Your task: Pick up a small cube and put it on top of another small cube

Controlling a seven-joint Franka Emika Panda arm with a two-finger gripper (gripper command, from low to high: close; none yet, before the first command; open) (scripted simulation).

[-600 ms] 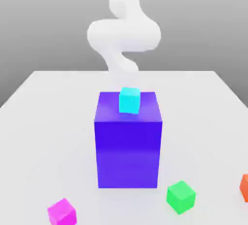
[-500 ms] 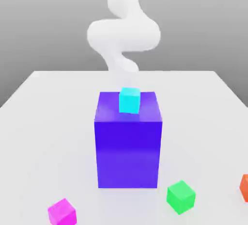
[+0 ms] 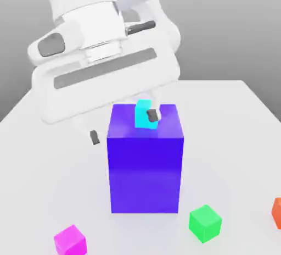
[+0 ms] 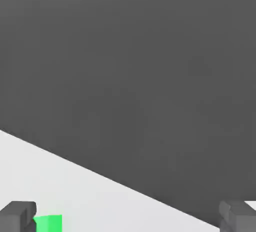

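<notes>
While the gripper [image 3: 124,126] hangs with its two dark fingertips spread wide apart and nothing between them, the small cube [image 3: 71,240] sits on the white table [image 3: 44,155] nearest the exterior camera: a plain magenta-pink block with flat, unmarked faces, turned a little so one corner points forward, and far smaller than the big blue-violet block [image 3: 145,163]. It lies well below the hand, apart from it, out beyond the fingertip [image 3: 95,137] on the exterior view's left. The green cube [image 3: 205,222] rests on the table below the hand too, off past the other fingertip, and in the hand view a slice of it [image 4: 48,223] shows just beside one finger pad [image 4: 18,216]. An orange cube [image 3: 276,212] sits at the table's edge on the exterior view's right. Farther back, the big blue-violet block stands upright under the hand, with a cyan cube [image 3: 142,114] on its top; one fingertip [image 3: 152,115] overlaps that cyan cube.
</notes>
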